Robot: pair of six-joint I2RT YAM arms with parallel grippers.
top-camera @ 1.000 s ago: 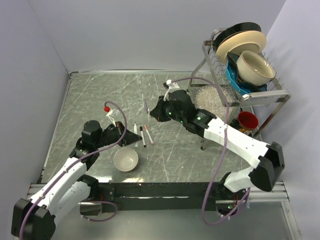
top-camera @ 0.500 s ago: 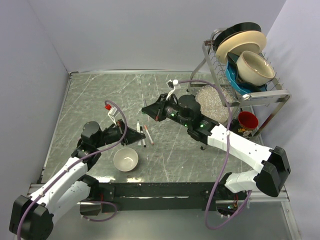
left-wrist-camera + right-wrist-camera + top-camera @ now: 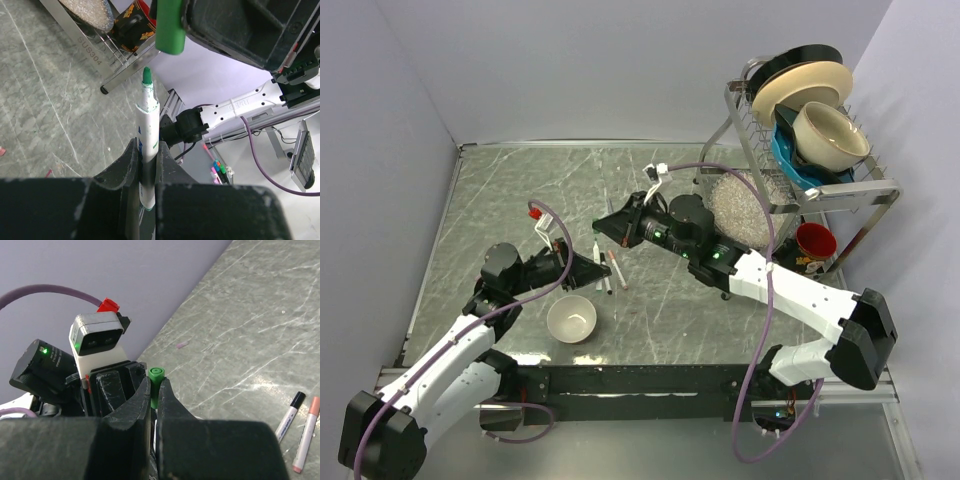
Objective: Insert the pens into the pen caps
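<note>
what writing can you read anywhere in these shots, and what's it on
"SUS304": stamped on the steel bar of the dish rack, left wrist view.
Lettering on the white arm link: too small to read.
Small marks on the barrel of the green-tipped pen: too blurred to read.
Green cap: no print shows.
Top and right wrist views: nothing legible.

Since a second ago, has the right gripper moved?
Yes. The right gripper, its fingers shut on the green cap, has shifted left, away from the dish rack, closer to the left gripper holding the green pen.
</note>
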